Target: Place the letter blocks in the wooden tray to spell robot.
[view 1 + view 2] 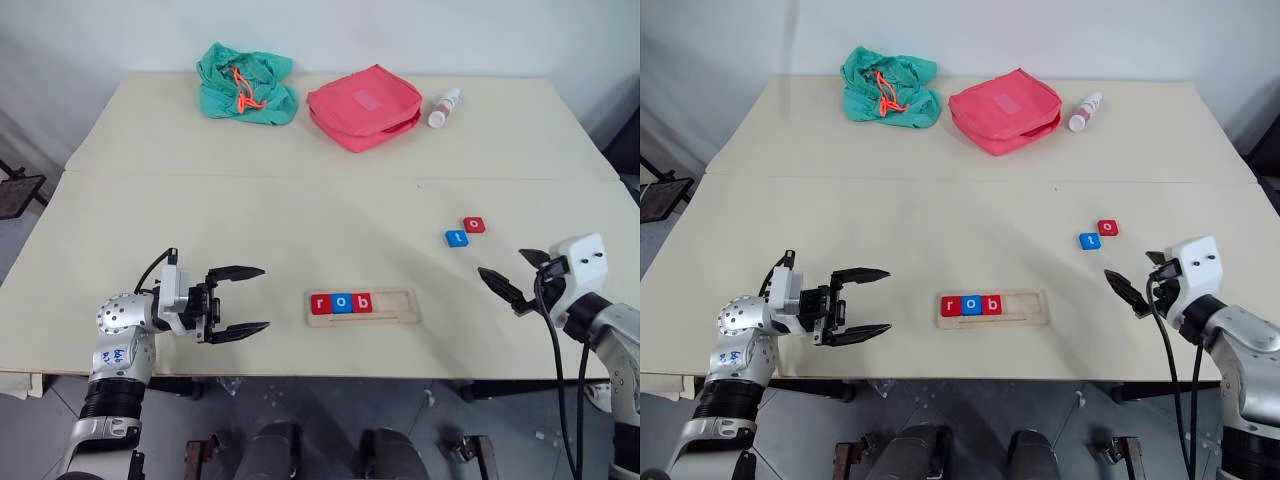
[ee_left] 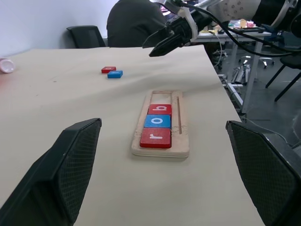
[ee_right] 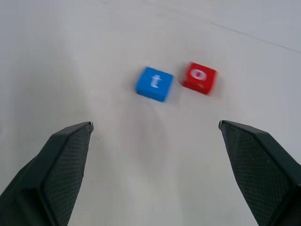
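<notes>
While three blocks (image 1: 342, 303) fill tray (image 1: 400, 312), two (image 1: 465, 231) outside

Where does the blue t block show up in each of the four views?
Left eye: blue t block, right of centre, on the table.
Right eye, same spot.
Left wrist, upper left, beyond the wooden tray.
Right wrist, upper centre.
Shared landmark: the red o block lying close beside it.

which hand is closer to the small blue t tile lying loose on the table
Right. The right hand hovers open just nearer the robot than the small blue t tile, while the left hand sits open far across the table, beyond the pale wooden tray.
</notes>
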